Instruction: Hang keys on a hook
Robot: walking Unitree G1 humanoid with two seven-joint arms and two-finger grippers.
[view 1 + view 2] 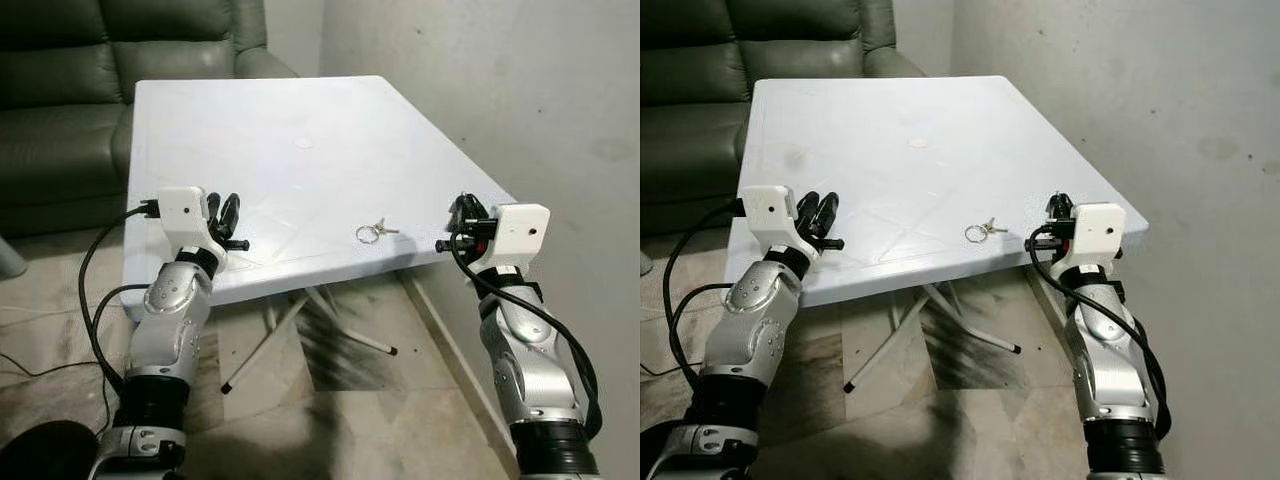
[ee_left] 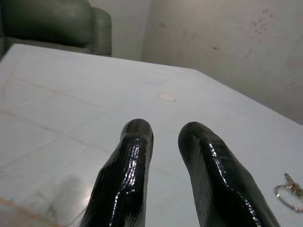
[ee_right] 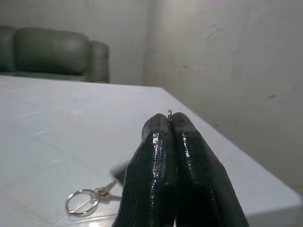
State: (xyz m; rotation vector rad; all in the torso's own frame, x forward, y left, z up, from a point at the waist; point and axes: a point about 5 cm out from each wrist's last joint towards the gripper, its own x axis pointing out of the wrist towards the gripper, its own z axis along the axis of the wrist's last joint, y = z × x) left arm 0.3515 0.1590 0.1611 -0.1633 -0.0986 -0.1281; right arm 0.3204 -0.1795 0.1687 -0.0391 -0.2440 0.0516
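Note:
A small bunch of keys (image 1: 370, 232) on a metal ring lies flat on the white table (image 1: 300, 110), near its front edge and right of the middle. The ring (image 3: 83, 201) is also seen in the right wrist view. My right gripper (image 1: 462, 207) hovers at the table's front right corner, just right of the keys. Its fingers (image 3: 156, 142) are shut, and a tiny metal bit that I cannot identify peeks out between the tips. Over the front left part of the table, my left gripper (image 1: 228, 215) is open, with nothing between its fingers (image 2: 135, 142).
A dark green sofa (image 1: 60, 90) stands behind and left of the table. A bare grey wall (image 1: 520, 90) runs close along the table's right side. White folding legs (image 1: 300, 320) show under the table, and black cables (image 1: 95, 300) hang by my left arm.

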